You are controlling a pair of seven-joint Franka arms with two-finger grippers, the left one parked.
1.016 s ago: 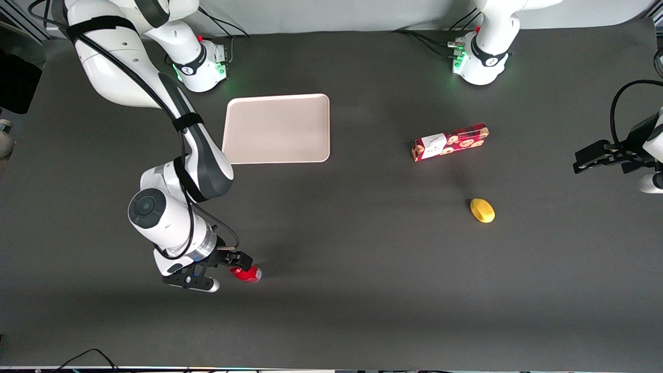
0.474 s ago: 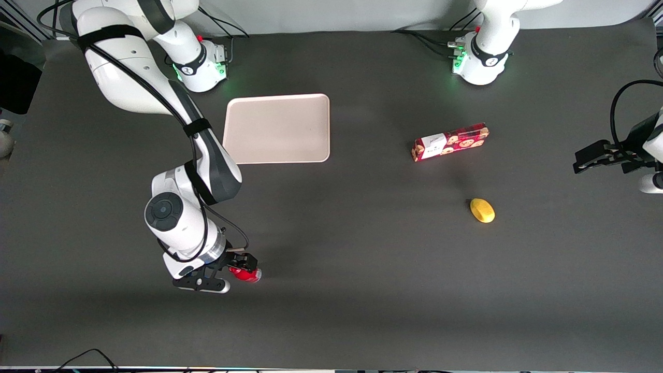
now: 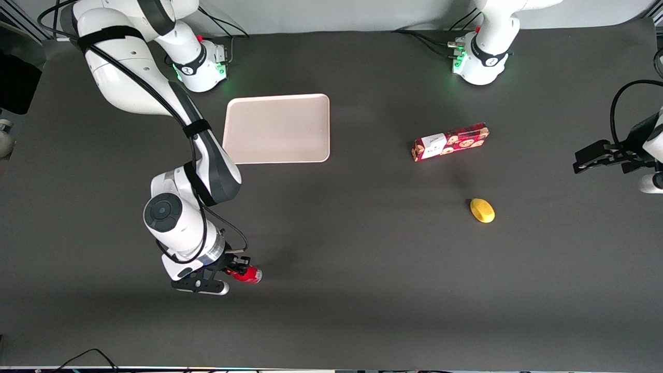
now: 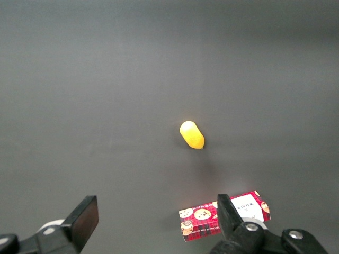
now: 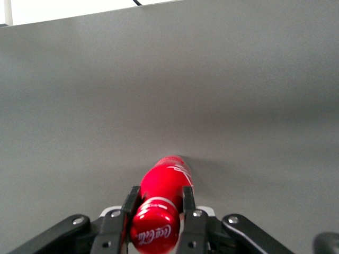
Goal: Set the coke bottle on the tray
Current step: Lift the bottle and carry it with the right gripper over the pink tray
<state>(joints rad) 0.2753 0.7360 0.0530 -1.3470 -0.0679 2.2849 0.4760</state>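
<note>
The coke bottle (image 3: 248, 274) is a small glossy red bottle with white lettering, close to the front camera at the working arm's end of the table. My gripper (image 3: 238, 268) is shut on the coke bottle. In the right wrist view the coke bottle (image 5: 161, 196) sits between my two black fingers (image 5: 130, 201), which press its sides; my gripper (image 5: 159, 203) holds it near its cap end. The tray (image 3: 277, 128) is a large pale beige-pink rectangle with nothing on it, farther from the front camera than the bottle.
A long red cookie box (image 3: 450, 141) and a yellow lemon (image 3: 482, 210) lie toward the parked arm's end of the table. Both show in the left wrist view, the box (image 4: 204, 222) and the lemon (image 4: 192, 134). The table is covered by a dark grey mat.
My gripper moved in over the coke bottle and closed on it. The bottle stays at nearly the same spot on the mat. The tray, box and lemon have not moved.
</note>
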